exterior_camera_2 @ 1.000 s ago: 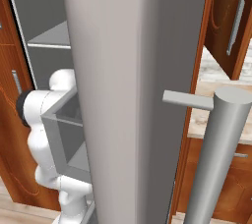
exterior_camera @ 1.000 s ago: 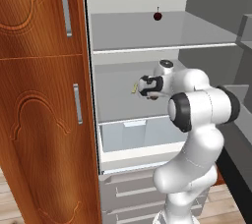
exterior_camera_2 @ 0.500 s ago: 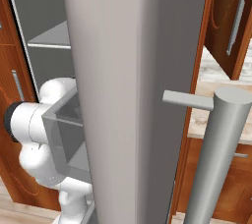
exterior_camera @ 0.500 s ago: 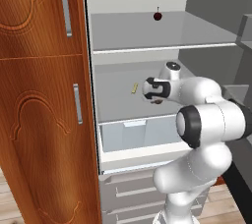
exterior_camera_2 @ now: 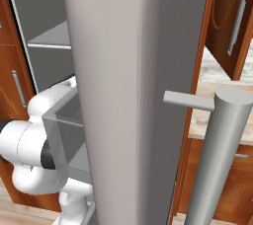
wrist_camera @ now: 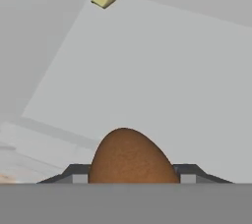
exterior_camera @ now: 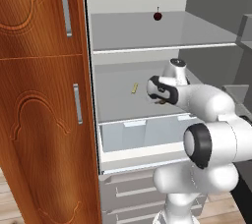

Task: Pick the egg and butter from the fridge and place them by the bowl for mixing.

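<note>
The arm (exterior_camera: 211, 120) is glossy white, built of fat rounded segments — smooth, with no cables or markings to be seen. A black ring with a white centre caps one joint (exterior_camera: 198, 145). The hand (exterior_camera: 165, 90) carries a black band, and the finger tips (wrist_camera: 78, 173) are small, dark and angular.

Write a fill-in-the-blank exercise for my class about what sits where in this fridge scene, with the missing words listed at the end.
1. The egg sits between the fingertips of the ____.
2. The butter lies on the fridge's ____ shelf.
3. The dark red fruit rests on the ____ shelf.
4. The translucent drawer is ____ the butter's shelf.

Missing words: gripper; middle; top; below
</note>
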Robot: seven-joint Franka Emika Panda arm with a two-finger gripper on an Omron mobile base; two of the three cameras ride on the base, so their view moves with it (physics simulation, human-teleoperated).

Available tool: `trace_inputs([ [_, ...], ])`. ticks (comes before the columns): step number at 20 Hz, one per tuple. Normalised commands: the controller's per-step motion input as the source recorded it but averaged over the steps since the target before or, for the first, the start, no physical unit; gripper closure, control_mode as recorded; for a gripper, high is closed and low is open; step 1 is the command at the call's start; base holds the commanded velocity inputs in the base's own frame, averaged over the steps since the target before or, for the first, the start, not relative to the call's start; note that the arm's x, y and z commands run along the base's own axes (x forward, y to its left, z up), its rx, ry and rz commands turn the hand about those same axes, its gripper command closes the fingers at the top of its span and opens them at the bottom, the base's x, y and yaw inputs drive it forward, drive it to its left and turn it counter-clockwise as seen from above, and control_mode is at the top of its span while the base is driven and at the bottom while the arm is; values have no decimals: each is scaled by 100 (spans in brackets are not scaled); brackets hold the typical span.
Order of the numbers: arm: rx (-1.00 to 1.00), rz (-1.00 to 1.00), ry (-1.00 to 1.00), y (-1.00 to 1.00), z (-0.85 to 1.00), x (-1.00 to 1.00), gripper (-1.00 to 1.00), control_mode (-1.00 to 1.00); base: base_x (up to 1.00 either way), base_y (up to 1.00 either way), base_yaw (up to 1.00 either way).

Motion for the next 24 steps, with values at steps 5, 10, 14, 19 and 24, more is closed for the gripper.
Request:
trace_inputs([
  [5, -5, 6, 3, -4, 17, -42, 100, -100, 0, 0, 0],
  [10, -1, 9, 2, -2, 15, -39, 100, -100, 0, 0, 0],
  [14, 0, 10, 0, -4, 26, -39, 100, -100, 0, 0, 0],
  [19, 0, 2, 0, 0, 36, -31, 100, -100, 0, 0, 0],
  [24, 6, -3, 7, 3, 33, -29, 100, -100, 0, 0, 0],
])
